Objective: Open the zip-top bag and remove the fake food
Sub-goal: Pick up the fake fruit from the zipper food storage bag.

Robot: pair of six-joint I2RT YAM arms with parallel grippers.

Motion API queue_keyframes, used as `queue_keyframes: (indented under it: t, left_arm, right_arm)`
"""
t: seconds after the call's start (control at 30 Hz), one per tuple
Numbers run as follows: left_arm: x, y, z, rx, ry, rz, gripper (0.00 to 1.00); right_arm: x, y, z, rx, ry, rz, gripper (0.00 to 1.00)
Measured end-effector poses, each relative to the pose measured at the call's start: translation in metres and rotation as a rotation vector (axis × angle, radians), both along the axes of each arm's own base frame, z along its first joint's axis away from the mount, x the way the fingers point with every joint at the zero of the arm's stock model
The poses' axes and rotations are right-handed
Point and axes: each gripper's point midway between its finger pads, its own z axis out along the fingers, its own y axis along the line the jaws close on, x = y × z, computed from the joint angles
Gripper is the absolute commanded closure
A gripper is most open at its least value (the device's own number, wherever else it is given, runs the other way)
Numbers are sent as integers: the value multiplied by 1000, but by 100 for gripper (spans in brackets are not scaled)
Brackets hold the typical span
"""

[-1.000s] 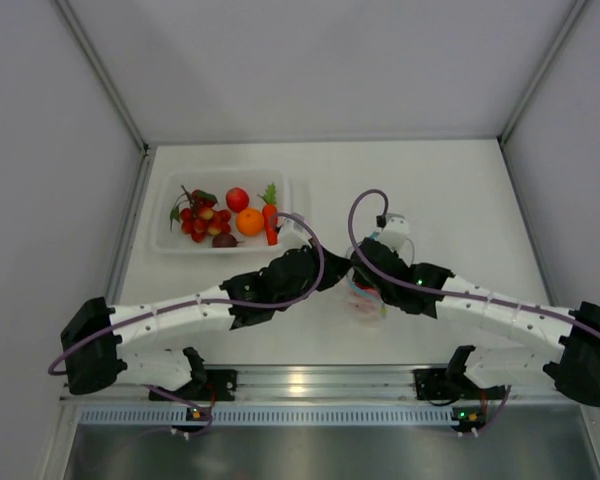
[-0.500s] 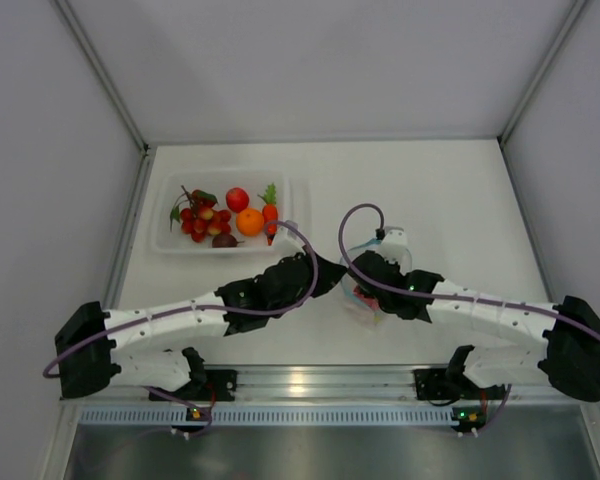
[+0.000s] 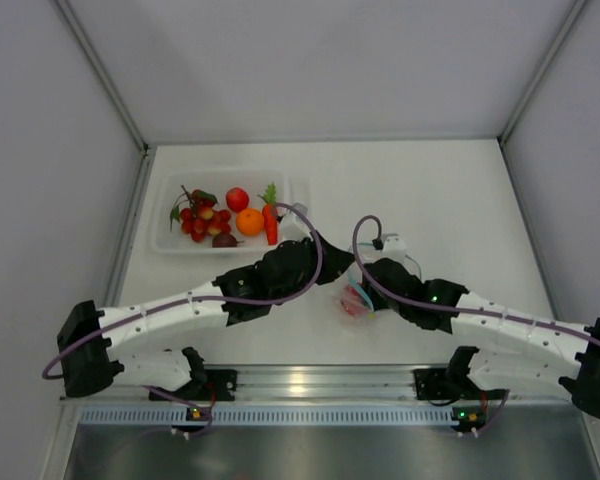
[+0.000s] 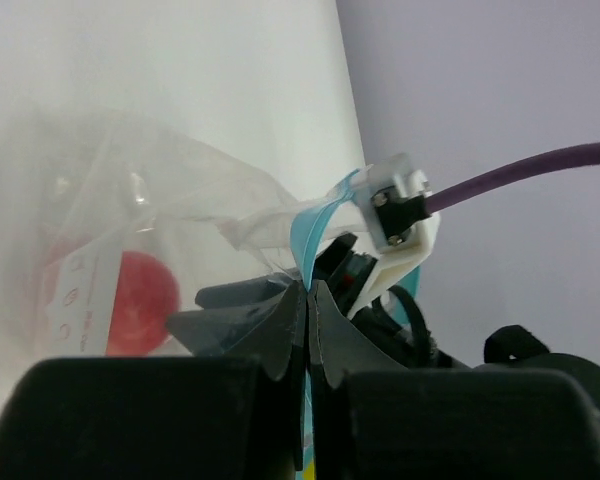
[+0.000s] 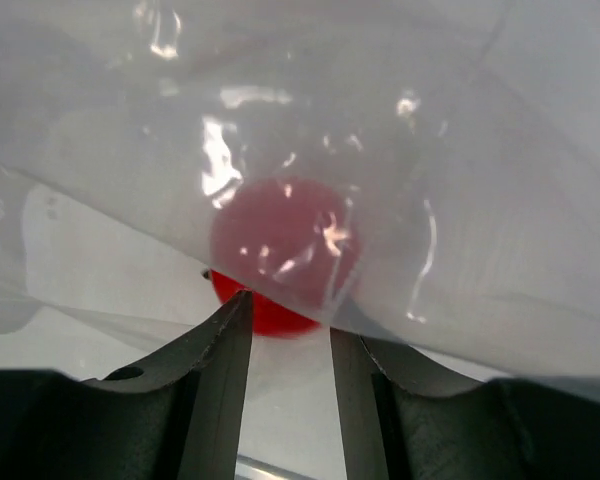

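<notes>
Top view: both arms reach in toward mid-table and meet at the zip-top bag, which sits on the table between the two wrists, right of the tray and apart from it

Left gripper: jaws closed, pinching the teal zip strip at the bag's edge. In the left wrist view the strip rises out from between the fingertips and the clear film spreads away to the left

Right gripper: jaws parted with a narrow gap. We see the red fruit through the gap and nothing pinched in it. The fingertips sit inside the open bag

Bag contents: one red round fruit shows through the film, just beyond the right fingertips. We also note pale printing on the film in the left wrist view, too blurred to read

Tray, far left of the table, holds:
- berry cluster with green leaf
- red fruit
- orange
- carrot, green top pointing away from the arms
- dark piece at the near wall
</notes>
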Motion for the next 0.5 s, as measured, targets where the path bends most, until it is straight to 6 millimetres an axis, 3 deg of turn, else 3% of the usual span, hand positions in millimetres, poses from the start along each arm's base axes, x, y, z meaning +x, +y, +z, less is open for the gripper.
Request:
queue_keyframes:
  t: [0.13, 0.3, 0.5]
  left_arm:
    - [5, -7, 7, 1, -5, -43, 100]
    - [4, -13, -10, 40, 32, -100, 100]
    - [0, -27, -19, 45, 75, -205, 100]
  right_arm:
    - [-8, 4, -10, -18, 29, 72, 60]
    - [-9, 1, -27, -77, 56, 89, 55]
    - [-7, 9, -21, 3, 4, 101, 52]
